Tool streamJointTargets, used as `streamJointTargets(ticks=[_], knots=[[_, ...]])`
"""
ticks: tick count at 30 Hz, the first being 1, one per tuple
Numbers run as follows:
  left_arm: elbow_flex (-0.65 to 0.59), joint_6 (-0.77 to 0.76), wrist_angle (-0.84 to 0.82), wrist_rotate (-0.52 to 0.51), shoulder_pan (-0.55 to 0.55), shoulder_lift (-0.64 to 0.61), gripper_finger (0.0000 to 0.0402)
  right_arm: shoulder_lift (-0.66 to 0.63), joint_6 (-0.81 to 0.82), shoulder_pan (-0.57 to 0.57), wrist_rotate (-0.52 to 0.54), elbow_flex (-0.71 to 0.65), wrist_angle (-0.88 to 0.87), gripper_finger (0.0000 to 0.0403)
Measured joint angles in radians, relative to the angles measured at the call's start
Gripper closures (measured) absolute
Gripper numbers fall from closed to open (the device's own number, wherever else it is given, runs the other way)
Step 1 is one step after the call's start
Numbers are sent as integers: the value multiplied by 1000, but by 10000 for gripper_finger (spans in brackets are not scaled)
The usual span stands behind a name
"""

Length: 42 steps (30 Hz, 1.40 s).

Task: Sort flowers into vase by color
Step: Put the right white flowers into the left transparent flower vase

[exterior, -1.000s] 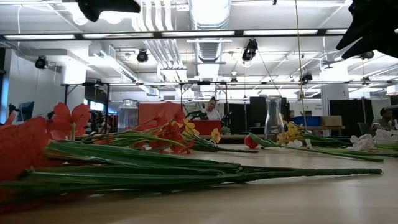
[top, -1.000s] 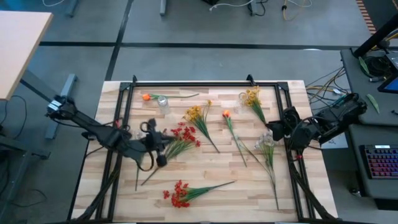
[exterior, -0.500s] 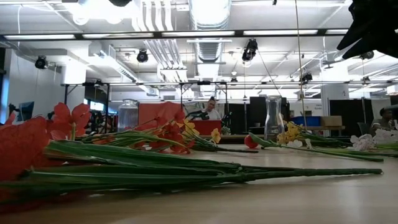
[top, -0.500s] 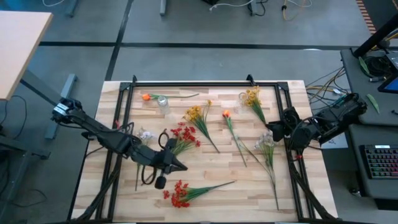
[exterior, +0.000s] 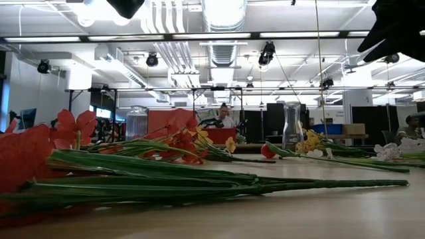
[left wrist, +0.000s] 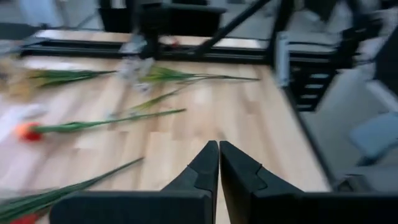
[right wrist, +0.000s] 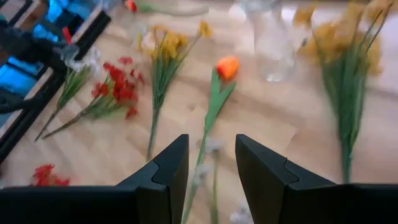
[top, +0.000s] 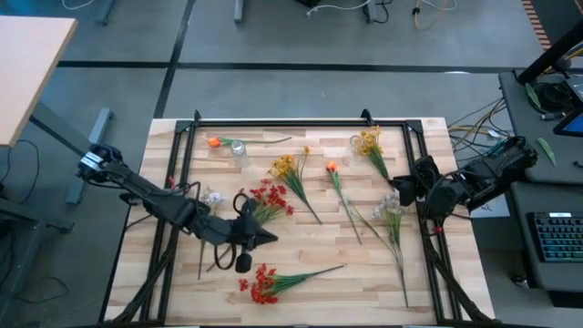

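Lying flat on the wooden table [top: 182, 292] are all the flowers: a red spray [top: 266, 197] near the middle, a second red spray [top: 262, 283] close to the front edge with its green stem pointing to the right, a yellow spray [top: 286, 167] beside the first red one, a single orange flower [top: 332, 168] with a long stem, another yellow spray [top: 369, 140] at the back right, a white spray [top: 391, 209] on the right side, and a small orange flower [top: 213, 141] at the back left. Two clear glass vases stand at the back, one [top: 239, 151] near the small orange flower and one [exterior: 290, 123] beside the yellow spray. The left gripper [top: 264, 239] hovers between the two red sprays, its fingers [left wrist: 208, 163] pressed together and holding nothing. The right gripper [top: 402, 189] waits at the right edge of the table, near the white spray, with its fingers [right wrist: 168, 163] apart and nothing between them
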Motion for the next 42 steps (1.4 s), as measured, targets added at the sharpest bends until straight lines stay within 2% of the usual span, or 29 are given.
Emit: streamJointTargets(ticks=[4,8,10,13,15,17,20,24,32,35,42], knots=[[0,-97,-135,-82,0,-9,402,26,5,0,-140,1,67,280],[-1,-204,-222,-118,12,-31,402,119,19,-3,-292,2,122,280],[-1,-268,-288,-52,29,-64,402,177,64,-4,-378,2,102,280],[49,-401,-547,106,72,-131,402,259,135,-4,-507,2,61,279],[94,-494,-751,104,85,-177,402,312,168,-4,-587,1,46,270],[122,-505,-856,55,86,-213,402,352,182,-4,-663,1,37,254],[126,-460,-857,-11,83,-265,402,419,198,-1,-742,2,38,217],[106,-400,-797,-42,82,-314,402,505,230,13,-804,2,38,157],[102,-317,-797,-172,82,-325,402,671,257,49,-851,3,127,52],[102,-291,-796,-199,82,-322,402,714,262,57,-863,2,129,37],[102,-253,-795,-245,82,-321,402,777,264,57,-864,-7,169,35]])
